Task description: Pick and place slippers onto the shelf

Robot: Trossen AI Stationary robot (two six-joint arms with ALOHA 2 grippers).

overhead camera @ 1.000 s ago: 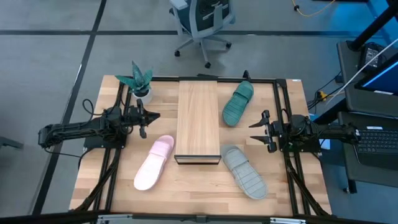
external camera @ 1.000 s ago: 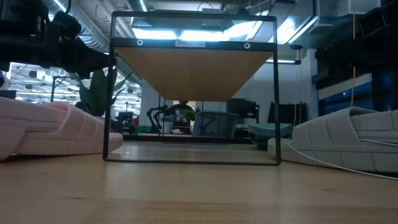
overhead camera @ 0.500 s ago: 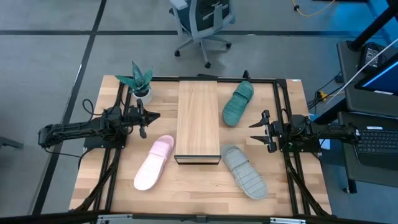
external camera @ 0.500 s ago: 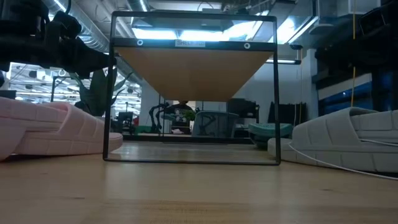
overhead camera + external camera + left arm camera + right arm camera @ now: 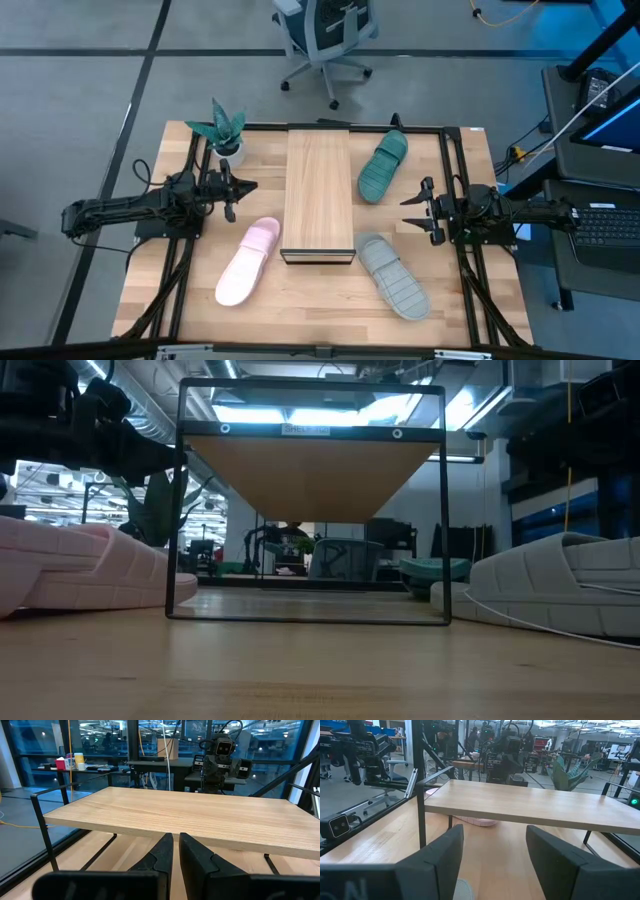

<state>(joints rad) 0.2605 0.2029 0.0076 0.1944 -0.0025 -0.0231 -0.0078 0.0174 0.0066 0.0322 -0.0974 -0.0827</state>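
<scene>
Pink, grey, teal slippers (image 5: 248, 262) around bare shelf (image 5: 318, 190).

high: top-down | low: table-level | wrists: face inward | shared: shelf (image 5: 319, 195)

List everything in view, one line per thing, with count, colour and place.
Shelf: one, light wood with dark front edge, table centre, nothing on it.
Teal slipper: one, teal green, right of the shelf, far side.
Grey slipper: one, light grey, right of the shelf, near side.
Pink slipper: one, pale pink, left of the shelf, near side.
Potted plant: one, green, far left corner.
Office chair: one, white, on the floor beyond the table.
Left gripper: shut, left of the shelf.
Right gripper: open, right of the shelf.
</scene>
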